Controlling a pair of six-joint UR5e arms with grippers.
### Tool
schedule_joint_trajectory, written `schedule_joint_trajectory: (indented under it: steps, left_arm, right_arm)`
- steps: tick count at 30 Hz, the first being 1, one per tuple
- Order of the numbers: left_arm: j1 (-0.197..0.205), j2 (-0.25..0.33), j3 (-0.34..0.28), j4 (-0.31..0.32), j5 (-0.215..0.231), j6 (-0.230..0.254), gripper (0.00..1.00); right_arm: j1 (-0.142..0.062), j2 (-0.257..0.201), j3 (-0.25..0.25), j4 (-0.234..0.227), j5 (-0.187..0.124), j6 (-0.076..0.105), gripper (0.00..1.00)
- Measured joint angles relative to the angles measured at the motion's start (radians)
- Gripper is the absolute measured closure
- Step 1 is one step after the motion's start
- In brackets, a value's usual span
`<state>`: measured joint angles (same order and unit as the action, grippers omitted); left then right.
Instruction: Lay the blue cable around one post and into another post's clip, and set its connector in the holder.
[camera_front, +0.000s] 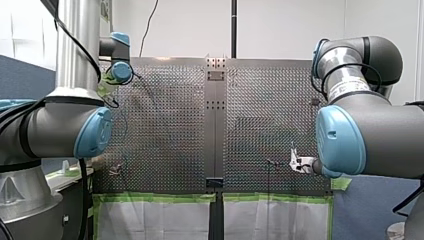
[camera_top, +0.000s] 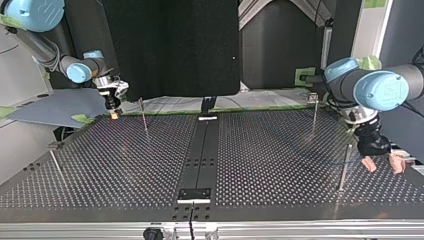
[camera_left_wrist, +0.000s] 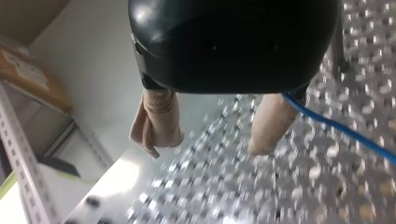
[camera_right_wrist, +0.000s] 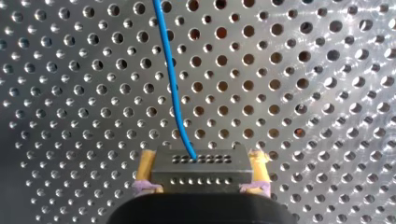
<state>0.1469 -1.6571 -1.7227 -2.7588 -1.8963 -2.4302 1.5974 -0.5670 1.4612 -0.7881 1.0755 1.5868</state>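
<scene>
In the right wrist view my right gripper (camera_right_wrist: 201, 163) is shut on a grey connector block (camera_right_wrist: 196, 178), held between its yellow pads (camera_right_wrist: 145, 164). The blue cable (camera_right_wrist: 170, 74) leaves the block and runs ahead over the perforated plate. The top view puts this gripper (camera_top: 114, 109) at the far left edge of the table, beside a thin post (camera_top: 144, 117). My left gripper (camera_top: 382, 163) hangs open at the top view's right, near another post (camera_top: 344, 167). From its own wrist, its beige pads (camera_left_wrist: 159, 119) stand apart with nothing between them, and the blue cable (camera_left_wrist: 341, 128) passes beside one finger.
Two more thin posts (camera_top: 314, 111) (camera_top: 56, 165) stand on the perforated table (camera_top: 260, 165). A dark centre strip (camera_top: 202, 150) runs across it, with a small black plate (camera_top: 195, 194) at its near end. Green tape (camera_front: 160, 198) edges the table in the front view.
</scene>
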Motion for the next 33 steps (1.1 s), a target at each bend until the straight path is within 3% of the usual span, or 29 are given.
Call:
schedule_joint_trajectory:
  steps: [8, 17, 33]
  left_arm:
    - [-0.011, -0.003, 0.069, -0.010, -0.022, -0.001, 0.00]
    - [-0.006, -0.004, 0.140, -0.057, -0.097, -0.007, 0.00]
    - [-0.019, -0.042, 0.075, -0.005, -0.099, 0.023, 0.00]
  right_arm:
    - [0.002, 0.000, -0.002, 0.004, 0.000, -0.002, 1.00]
    - [0.002, 0.000, -0.003, 0.007, 0.000, -0.003, 1.00]
    - [0.003, 0.001, -0.003, 0.007, 0.000, -0.005, 1.00]
